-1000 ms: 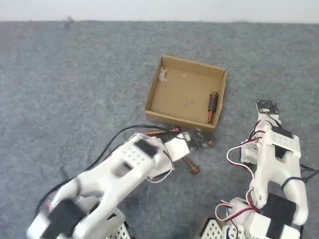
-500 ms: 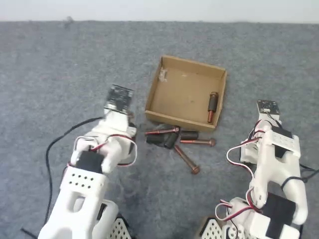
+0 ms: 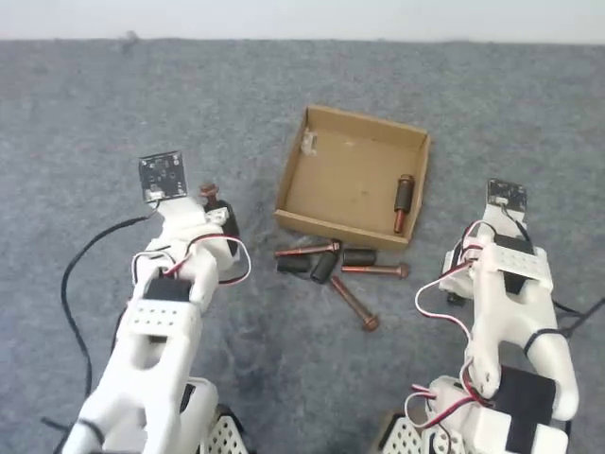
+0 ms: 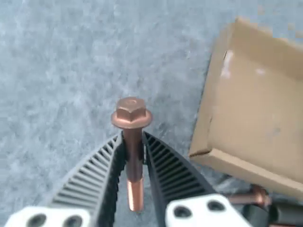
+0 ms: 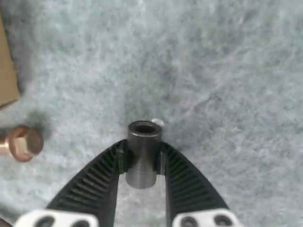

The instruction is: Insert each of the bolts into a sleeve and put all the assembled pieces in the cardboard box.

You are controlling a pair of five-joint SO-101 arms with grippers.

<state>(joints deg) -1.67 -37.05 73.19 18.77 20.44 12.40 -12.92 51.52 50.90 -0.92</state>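
My left gripper point(image 4: 132, 138) is shut on a copper bolt point(image 4: 131, 156) held by its shank, hex head point(image 4: 131, 113) pointing away from the wrist. In the high view this bolt point(image 3: 208, 191) is held left of the cardboard box point(image 3: 331, 219). My right gripper point(image 5: 143, 146) is shut on a black sleeve point(image 5: 143, 142), its open bore facing outward, just above the carpet right of the box. One assembled bolt and sleeve point(image 3: 404, 202) lies in the box along its right wall. In front of the box lie loose bolts point(image 3: 353, 303) and black sleeves point(image 3: 359, 256).
Grey carpet covers the table. The right arm point(image 3: 506, 284) stands to the right of the loose pile. A bolt head point(image 5: 22, 142) and the box corner point(image 5: 7, 71) lie close to the right gripper. Open carpet stretches left of the box.
The left arm has swung from the pile in front of the box out to the left, carrying a bolt. The right arm has shifted slightly.
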